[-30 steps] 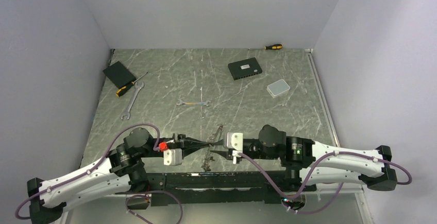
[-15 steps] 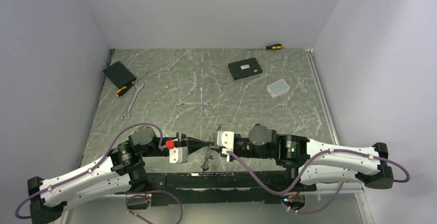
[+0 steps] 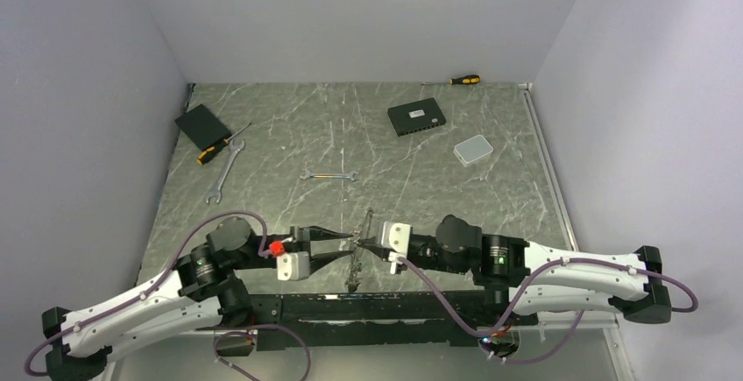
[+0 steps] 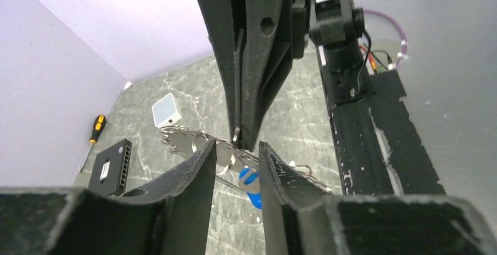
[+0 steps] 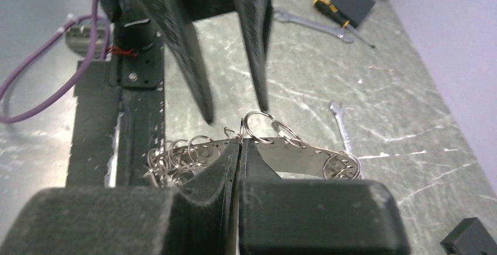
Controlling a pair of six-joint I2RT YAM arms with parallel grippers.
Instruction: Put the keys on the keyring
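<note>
Left claw [image 3: 349,244] now apart, was together before. Right claw [image 5: 239,145] now pinched tight on keyring [image 5: 305,154]. Keyring hangs between both claws, high over table [image 3: 438,179], near front edge.

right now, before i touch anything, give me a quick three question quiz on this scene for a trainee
1. True or false: the left gripper has its fingers apart.
2. Which gripper pinches the keyring? A the left, B the right, C neither.
3. Fill the gap: the white box lies on the robot's ___ half of the table.

Key
1. True.
2. B: the right gripper is shut on it.
3. right.
</note>
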